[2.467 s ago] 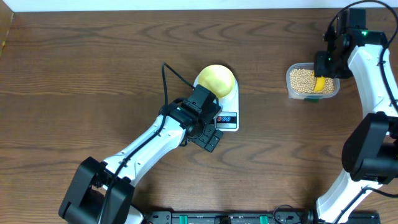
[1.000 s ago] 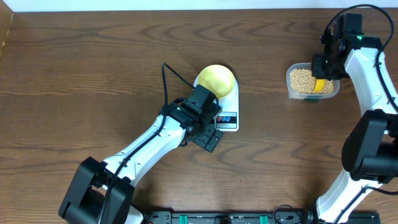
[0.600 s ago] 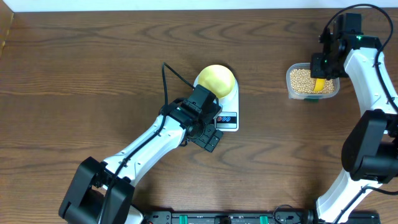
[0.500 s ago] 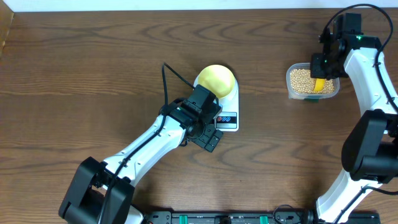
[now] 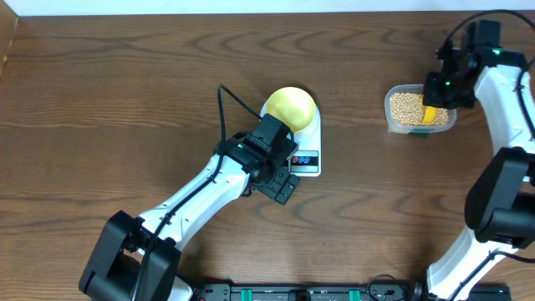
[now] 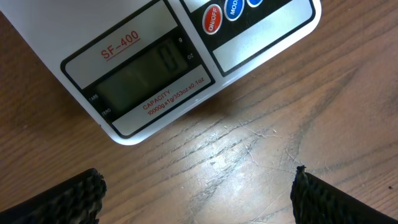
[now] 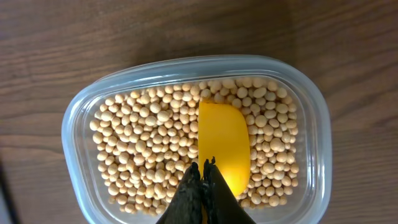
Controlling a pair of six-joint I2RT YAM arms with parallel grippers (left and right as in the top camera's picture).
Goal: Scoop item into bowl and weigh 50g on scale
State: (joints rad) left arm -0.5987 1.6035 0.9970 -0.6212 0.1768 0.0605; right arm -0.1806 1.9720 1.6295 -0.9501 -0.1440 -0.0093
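The pale yellow-green bowl [image 5: 290, 107] stands on the white scale [image 5: 308, 159], whose display [image 6: 140, 78] fills the top of the left wrist view. My left gripper [image 5: 282, 184] [image 6: 199, 199] hovers open over bare wood just in front of the scale, holding nothing. The beans [image 7: 143, 143] [image 5: 405, 104] lie in a clear tub [image 7: 314, 118] at the far right. A yellow scoop [image 7: 224, 137] [image 5: 429, 115] rests bowl-down among them. My right gripper [image 7: 203, 168] [image 5: 439, 90] is over the tub, its fingers pressed together on the scoop's handle.
A black cable [image 5: 230, 96] runs from the left arm past the bowl. The table's far edge and a pale wall strip [image 5: 251, 7] lie behind. The right arm [image 5: 501, 100] stands along the table's right side.
My right gripper has closed on the scoop's handle and its arm has shifted slightly right. The left arm, bowl and scale have not moved.
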